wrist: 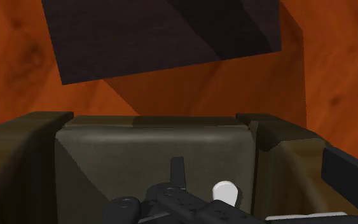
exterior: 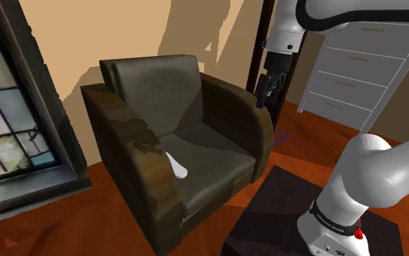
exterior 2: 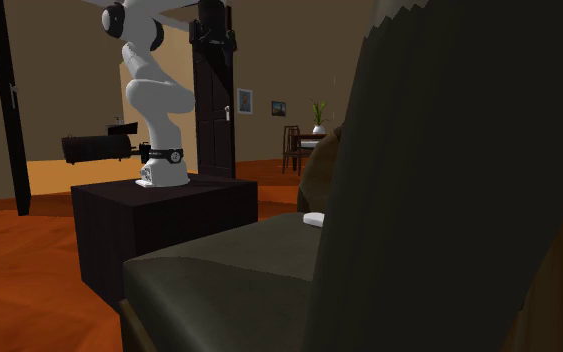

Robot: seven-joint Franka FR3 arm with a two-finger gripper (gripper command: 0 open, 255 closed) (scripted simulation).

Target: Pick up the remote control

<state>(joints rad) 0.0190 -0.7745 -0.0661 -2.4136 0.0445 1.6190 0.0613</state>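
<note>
We see a dark olive-brown armchair (exterior: 159,87) (exterior 2: 449,200) standing on a reddish wooden floor (exterior: 57,229), and the remote control (exterior: 176,166) (exterior 2: 315,219) lies flat on its seat cushion (exterior: 213,149). It is drawn plain white and rests just beside the inner face of the armrest (exterior: 134,145) at the shoulder view's left, toward the front of the seat. The white arm (exterior: 384,171) (exterior 2: 154,100) rises from its stand (exterior: 279,211) (exterior 2: 159,220), a dark box on the floor in front of the chair. The black gripper (exterior: 265,87) hangs in the air above the front part of the chair, well apart from the remote control. It has hold of nothing, and we cannot tell how far open it is. In the wrist view we look down over the seat toward the chair's front edge, with the stand and the orange floor beyond. There a white rounded end (wrist: 225,190), which we take to be the remote control, shows past the gripper's black parts near one armrest. Behind the gripper in the shoulder view stands a pale chest of drawers (exterior: 362,65), and a leaded window (exterior: 6,124) fills that view's left side. In the second exterior view a dark door (exterior 2: 212,90) stands behind the arm.
</note>
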